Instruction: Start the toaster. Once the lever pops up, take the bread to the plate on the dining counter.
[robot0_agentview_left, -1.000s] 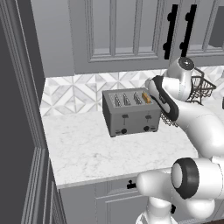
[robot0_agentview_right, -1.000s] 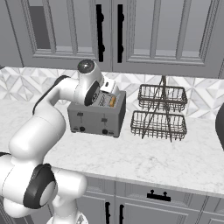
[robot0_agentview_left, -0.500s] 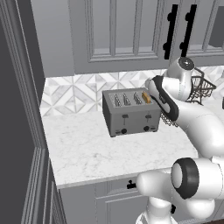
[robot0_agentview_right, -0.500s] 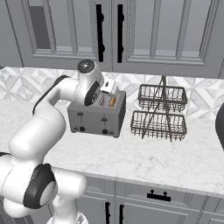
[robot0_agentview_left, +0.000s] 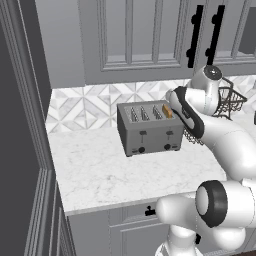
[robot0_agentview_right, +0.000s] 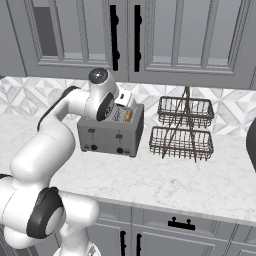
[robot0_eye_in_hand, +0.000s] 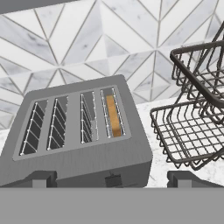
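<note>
The brushed grey toaster (robot0_agentview_left: 149, 131) (robot0_agentview_right: 111, 134) (robot0_eye_in_hand: 78, 144) stands on the marble worktop against the tiled backsplash. A golden slice of bread (robot0_agentview_left: 167, 111) (robot0_agentview_right: 129, 116) (robot0_eye_in_hand: 114, 116) sits low in its rightmost slot. The lever (robot0_agentview_left: 169, 132) (robot0_agentview_right: 120, 135) is the right-hand black tab on the front face. My gripper (robot0_agentview_right: 121, 109) (robot0_eye_in_hand: 113, 178) hovers open just above the toaster's front right, fingertips (robot0_eye_in_hand: 42, 177) wide apart and holding nothing. The plate and the dining counter are out of view.
A dark wire two-tier basket rack (robot0_agentview_right: 182, 128) (robot0_eye_in_hand: 192, 127) (robot0_agentview_left: 228, 99) stands close to the toaster's right. Grey wall cabinets with black handles (robot0_agentview_right: 113, 30) hang above. A dark object (robot0_agentview_right: 251, 145) sits at the far right. Bare worktop (robot0_agentview_left: 110, 172) lies in front.
</note>
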